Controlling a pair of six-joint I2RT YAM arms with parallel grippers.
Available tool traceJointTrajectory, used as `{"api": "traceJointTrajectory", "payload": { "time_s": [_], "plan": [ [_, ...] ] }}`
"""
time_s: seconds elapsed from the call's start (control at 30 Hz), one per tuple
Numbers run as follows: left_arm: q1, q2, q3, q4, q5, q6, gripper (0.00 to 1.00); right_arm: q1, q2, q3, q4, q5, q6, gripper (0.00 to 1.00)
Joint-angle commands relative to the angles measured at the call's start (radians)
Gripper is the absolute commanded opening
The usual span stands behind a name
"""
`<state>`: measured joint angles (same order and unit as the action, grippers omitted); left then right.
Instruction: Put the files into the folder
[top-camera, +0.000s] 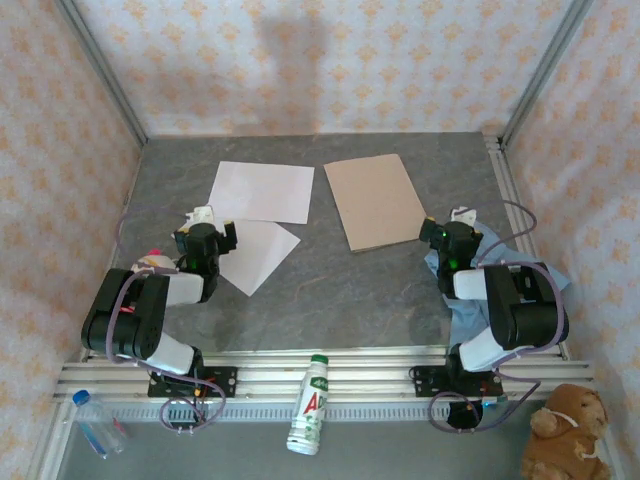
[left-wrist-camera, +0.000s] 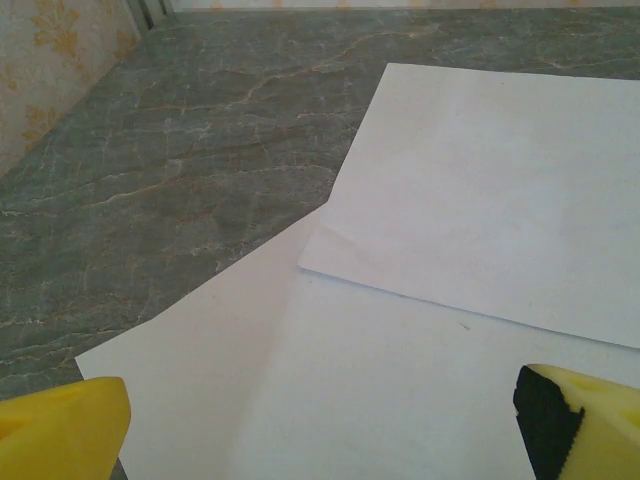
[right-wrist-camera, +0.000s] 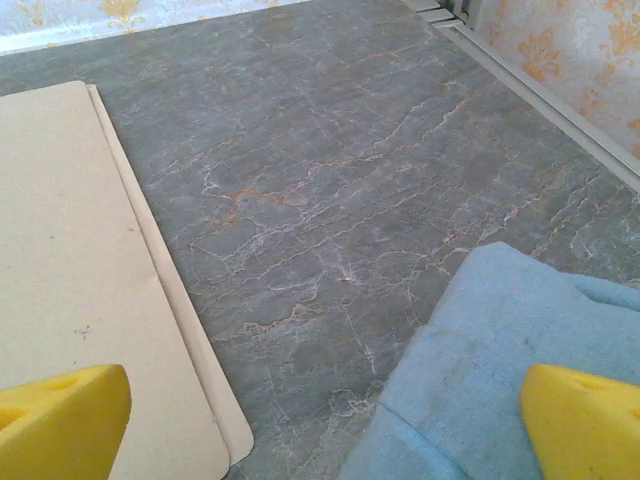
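Grey, veined worktop (top-camera: 330, 300), enclosed by walls papered in a pale floral pattern, with metal rails along the near edge.

Far left: clear bottle with blue cap (top-camera: 92, 420), lying beside the near rail.

Left arm: folded back on itself above its base, wrist aimed toward the far wall. Left pincer (top-camera: 207, 222) poised over the near sheet's left part, yellow fingers (left-wrist-camera: 60, 430) spread wide apart at the lower corners of the wrist view, gripping nothing.

Files, left of centre: far sheet (top-camera: 262, 190) lying flat, long axis running left to right and slightly skewed; near sheet (top-camera: 258, 255) turned diagonally, one corner pointing toward the near rail. Far sheet (left-wrist-camera: 480, 190) overlapping the far corner of the near sheet (left-wrist-camera: 350, 390).

Centre, near edge: white bottle with green label (top-camera: 312, 405), lying across the rails.

Folder (top-camera: 378, 200), right of centre: closed and flat, well apart from both sheets, long axis running near to far, far end leaning slightly left. Lower leaf showing as a narrow strip along the right edge in the right wrist view (right-wrist-camera: 70, 300).

Right arm: likewise folded, wrist aimed toward the far wall. Right pincer (top-camera: 447, 240) just beside the folder's near right corner, fingers (right-wrist-camera: 580, 420) wide apart, gripping nothing.

Light blue cloth (top-camera: 470, 300) crumpled under the right arm, also at lower right of the right wrist view (right-wrist-camera: 480, 380).

Far right: brown stuffed toy (top-camera: 565, 430), off the worktop.
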<state>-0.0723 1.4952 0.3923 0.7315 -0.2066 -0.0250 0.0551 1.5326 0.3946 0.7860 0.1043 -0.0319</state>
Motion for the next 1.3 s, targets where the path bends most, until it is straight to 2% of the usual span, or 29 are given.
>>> {"api": "traceJointTrajectory", "payload": {
  "time_s": [0.0, 0.83, 0.9, 0.93, 1.0, 1.1, 1.27],
  "plan": [
    [0.001, 0.000, 0.021, 0.035, -0.022, 0.011, 1.00, -0.004, -0.006, 0.021, 0.007, 0.008, -0.015, 1.00],
    [0.001, -0.002, 0.019, 0.040, -0.024, 0.014, 1.00, -0.004, -0.016, 0.016, 0.014, 0.013, -0.014, 1.00],
    [-0.006, -0.061, 0.036, -0.033, -0.048, 0.012, 1.00, -0.004, -0.055, 0.019, -0.023, 0.015, -0.011, 1.00],
    [-0.010, -0.113, 0.063, -0.125, -0.075, 0.003, 1.00, -0.005, -0.089, 0.025, -0.062, 0.016, -0.014, 1.00],
    [-0.020, -0.201, 0.104, -0.279, -0.131, -0.035, 1.00, -0.005, -0.162, 0.064, -0.208, 0.023, -0.015, 1.00],
    [-0.035, -0.337, 0.121, -0.400, -0.159, -0.100, 1.00, -0.005, -0.266, 0.128, -0.388, -0.008, -0.008, 1.00],
    [-0.101, -0.438, 0.258, -0.675, -0.183, -0.233, 1.00, -0.005, -0.383, 0.249, -0.613, -0.071, 0.147, 1.00]
  ]
}}
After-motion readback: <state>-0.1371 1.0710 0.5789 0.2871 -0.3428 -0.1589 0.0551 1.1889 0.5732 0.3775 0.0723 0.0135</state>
